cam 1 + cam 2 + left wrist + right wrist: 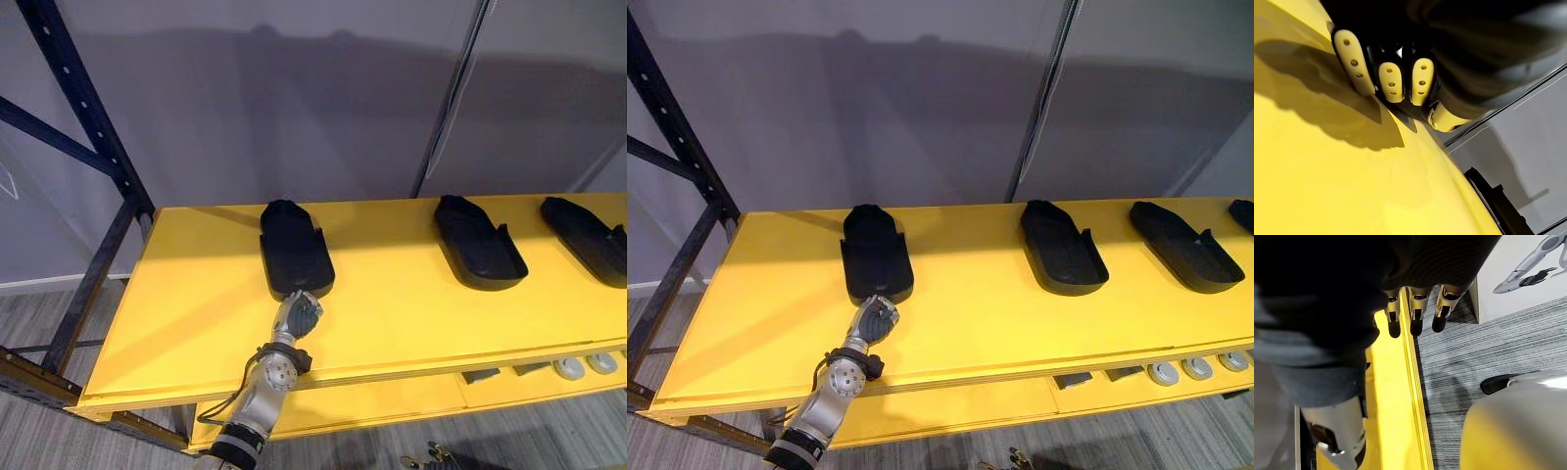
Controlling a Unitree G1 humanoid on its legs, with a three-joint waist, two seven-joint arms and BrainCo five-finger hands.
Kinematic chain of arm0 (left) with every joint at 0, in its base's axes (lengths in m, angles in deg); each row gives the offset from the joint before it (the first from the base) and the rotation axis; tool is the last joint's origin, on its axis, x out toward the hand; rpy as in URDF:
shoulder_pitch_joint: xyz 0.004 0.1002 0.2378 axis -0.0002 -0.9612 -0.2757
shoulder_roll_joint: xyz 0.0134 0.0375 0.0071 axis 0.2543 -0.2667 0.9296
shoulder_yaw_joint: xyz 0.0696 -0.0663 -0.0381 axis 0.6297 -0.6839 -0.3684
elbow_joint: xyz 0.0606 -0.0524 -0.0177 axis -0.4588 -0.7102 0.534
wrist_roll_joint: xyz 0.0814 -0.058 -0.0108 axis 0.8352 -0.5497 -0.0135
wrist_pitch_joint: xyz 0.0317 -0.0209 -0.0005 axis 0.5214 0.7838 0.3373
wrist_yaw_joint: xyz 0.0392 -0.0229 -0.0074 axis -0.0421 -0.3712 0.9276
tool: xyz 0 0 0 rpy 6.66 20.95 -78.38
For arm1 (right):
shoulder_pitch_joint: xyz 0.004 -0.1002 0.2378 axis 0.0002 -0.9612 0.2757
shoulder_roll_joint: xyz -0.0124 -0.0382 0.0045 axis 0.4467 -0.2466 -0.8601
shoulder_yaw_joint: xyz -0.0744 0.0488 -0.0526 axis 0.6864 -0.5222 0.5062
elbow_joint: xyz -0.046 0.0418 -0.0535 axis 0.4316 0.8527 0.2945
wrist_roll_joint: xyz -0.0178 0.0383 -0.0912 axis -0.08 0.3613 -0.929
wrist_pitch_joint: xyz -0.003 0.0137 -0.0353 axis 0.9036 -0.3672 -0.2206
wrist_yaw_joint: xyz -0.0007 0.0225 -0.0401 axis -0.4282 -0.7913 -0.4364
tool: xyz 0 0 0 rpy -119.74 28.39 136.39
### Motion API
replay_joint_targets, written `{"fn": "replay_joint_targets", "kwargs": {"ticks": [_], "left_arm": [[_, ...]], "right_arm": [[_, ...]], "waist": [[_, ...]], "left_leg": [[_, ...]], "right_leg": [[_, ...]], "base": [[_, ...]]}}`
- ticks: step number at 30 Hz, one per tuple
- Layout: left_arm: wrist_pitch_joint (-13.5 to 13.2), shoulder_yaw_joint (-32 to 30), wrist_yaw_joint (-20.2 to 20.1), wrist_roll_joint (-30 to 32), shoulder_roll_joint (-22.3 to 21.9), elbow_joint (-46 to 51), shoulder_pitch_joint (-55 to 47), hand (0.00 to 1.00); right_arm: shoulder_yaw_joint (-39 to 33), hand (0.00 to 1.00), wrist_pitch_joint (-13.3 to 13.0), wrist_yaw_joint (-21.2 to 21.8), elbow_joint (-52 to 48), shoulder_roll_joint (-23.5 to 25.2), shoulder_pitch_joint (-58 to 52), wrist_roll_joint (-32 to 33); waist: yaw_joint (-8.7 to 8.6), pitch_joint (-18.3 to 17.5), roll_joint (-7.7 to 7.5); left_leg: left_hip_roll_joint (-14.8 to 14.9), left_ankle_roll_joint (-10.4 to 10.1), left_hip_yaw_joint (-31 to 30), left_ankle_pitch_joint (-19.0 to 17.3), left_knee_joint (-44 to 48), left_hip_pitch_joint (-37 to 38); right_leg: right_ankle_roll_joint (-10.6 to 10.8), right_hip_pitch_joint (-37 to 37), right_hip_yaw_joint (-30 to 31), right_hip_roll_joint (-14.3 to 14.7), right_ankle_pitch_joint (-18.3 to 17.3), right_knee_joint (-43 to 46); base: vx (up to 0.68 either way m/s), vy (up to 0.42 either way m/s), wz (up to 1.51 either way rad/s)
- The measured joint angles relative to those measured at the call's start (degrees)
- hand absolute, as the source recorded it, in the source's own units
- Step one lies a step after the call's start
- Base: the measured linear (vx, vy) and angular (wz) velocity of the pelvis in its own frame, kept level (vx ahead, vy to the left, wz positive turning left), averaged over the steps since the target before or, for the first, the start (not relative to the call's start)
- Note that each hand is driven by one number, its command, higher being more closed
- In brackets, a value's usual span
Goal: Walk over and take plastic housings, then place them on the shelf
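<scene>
**Shelf (196, 294), yellow, top deck.** It held four black plastic housings in a row, all lying flat and well apart from one another.
- Leftmost housing (294, 250), at 9 o'clock of the row.
- Second housing (478, 242), at 3 o'clock of the leftmost.
- Third housing (588, 238), further along at 3 o'clock.
- Fourth housing (1244, 213), at the 3 o'clock end of the row, partly cut off by the edge of the right eye view.

**Left hand (297, 315).** It rested on the deck at 6 o'clock of the leftmost housing, just beside its near end. Whether it touched the housing could not be told. The fingers (1391, 81) were curled in toward the palm, with the thumb close by, and nothing was seen in their grasp.

**Right hand (1417, 313).** It hung by the shelf's front edge over the grey floor (1488, 347). The fingers were straight, slightly apart, and held nothing.

**Lower deck (392, 401).** It carried small grey parts (570, 368) at 5 o'clock of the second housing. These were not part of the task.

**Progress, as judged.**
- Placing appeared done for all four housings, since each sat fully on the deck and neither hand carried one.
- The leftmost looked like the piece in hand, with only the hand's removal from the deck left to do.
- Any further housings would call for another walk and pick-up, but no supply was to be seen.
</scene>
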Motion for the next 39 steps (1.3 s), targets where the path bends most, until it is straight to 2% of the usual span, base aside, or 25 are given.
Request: {"fn": "replay_joint_targets", "kwargs": {"ticks": [11, 18, 21, 24, 25, 27, 28, 31, 36, 39], "left_arm": [[1.15, -2.42, 0.64, 1.12, -0.14, -2.09, 2.25, 1.0], [1.39, -2.63, 1.36, 0.45, -0.32, 0.51, 0.79, 1.0], [1.89, -3.49, 1.4, -0.9, -0.44, 5.8, -2.57, 1.0], [2.03, -3.7, 1.57, -3.39, 0.3, 17.24, -9.15, 1.0], [1.61, -3.94, 1.9, -4.27, 0.59, 23.21, -11.25, 1.0], [0.0, -5.13, 2.21, -5.2, 1.51, 32.57, -13.63, 1.0], [-1.7, -6.69, 2.98, -5.28, 1.91, 37.92, -14.74, 1.0], [-5.15, -13.8, 5.41, -8.1, 2.28, 47.9, -18.06, 1.0], [-5.97, -23.67, 9.34, -14.86, -0.43, 51.82, -26.48, 1.0], [-5.79, -26.95, 9.48, -17.67, -2.87, 51.21, -32.14, 1.0]], "right_arm": [[0.03, 0.0, 0.0, 0.05, 1.73, 0.07, 1.74, -0.19], [0.59, 0.0, 0.0, 0.03, 1.89, 0.09, 1.73, -0.17], [1.13, 0.0, 0.0, 0.01, 1.86, 0.16, 1.78, -0.16], [1.11, 0.0, -0.02, 0.0, 1.85, 0.05, 1.14, -0.1], [1.09, 0.0, -0.02, -0.02, 1.82, 0.0, 0.65, -0.04], [1.06, 0.0, -0.07, -0.05, 1.67, -0.02, -0.01, -0.02], [1.05, 0.0, -0.27, -0.08, 1.26, -0.07, -0.69, 0.01], [0.93, 0.0, -0.35, -0.1, 0.54, -0.02, -1.58, 0.0], [0.81, 0.0, -0.35, -0.39, -1.32, -0.06, -3.1, 0.01], [0.83, 0.0, -0.3, -0.4, -1.65, -0.11, -3.24, -0.02]], "waist": [[-0.95, 0.37, -0.66], [-0.92, 0.5, -0.8], [-0.92, 0.9, -1.19], [-0.43, 1.01, -1.27], [0.22, 1.0, -1.26], [1.3, 0.98, -1.21], [1.9, 0.96, -1.09], [2.8, 1.26, -0.54], [4.55, 1.6, 0.01], [4.83, 1.6, 0.1]], "left_leg": [[0.13, -0.08, 0.74, -0.26, 0.0, 0.36], [0.15, -0.13, 0.73, -0.32, 0.0, 0.38], [0.17, -0.13, 0.75, -0.32, 0.01, 0.5], [0.24, -0.12, 0.71, -0.27, 0.26, 0.57], [0.27, -0.11, 0.62, -0.25, 0.28, 0.59], [0.37, -0.09, 0.43, -0.18, 0.28, 0.73], [0.45, -0.08, 0.0, -0.16, 0.27, 0.77], [0.53, 0.27, -1.0, -0.45, 0.0, 0.6], [0.27, 0.09, -3.58, -0.58, -0.02, 0.36], [0.35, 0.32, -3.98, -0.35, 0.0, 0.23]], "right_leg": [[-0.13, 0.06, 0.45, 0.03, 0.13, -0.36], [-0.14, 0.26, 0.41, 0.03, 0.14, -0.48], [-0.17, 0.48, 0.34, 0.03, 0.18, -0.46], [-0.14, 1.03, 0.26, 0.01, 0.23, -0.29], [-0.11, 1.15, 0.14, 0.02, 0.25, -0.22], [-0.11, 1.18, 0.07, 0.12, 0.26, 0.23], [-0.11, 1.25, 0.02, 0.25, 0.25, 0.68], [-0.1, 1.39, -0.55, 0.42, 0.23, 1.5], [0.07, 2.15, -3.58, 0.37, -0.46, 2.26], [0.19, 2.1, -6.24, 0.17, -1.77, 3.21]], "base": [[-0.01, 0.003, -0.02], [0.0, 0.0, 0.0], [0.0, 0.0, 0.0], [0.01, -0.001, 0.02], [0.01, -0.002, 0.06], [-0.03, -0.003, 0.07], [-0.06, -0.003, 0.14], [-0.09, -0.004, 0.14], [-0.11, -0.019, 0.28], [-0.1, -0.04, 0.39]]}}
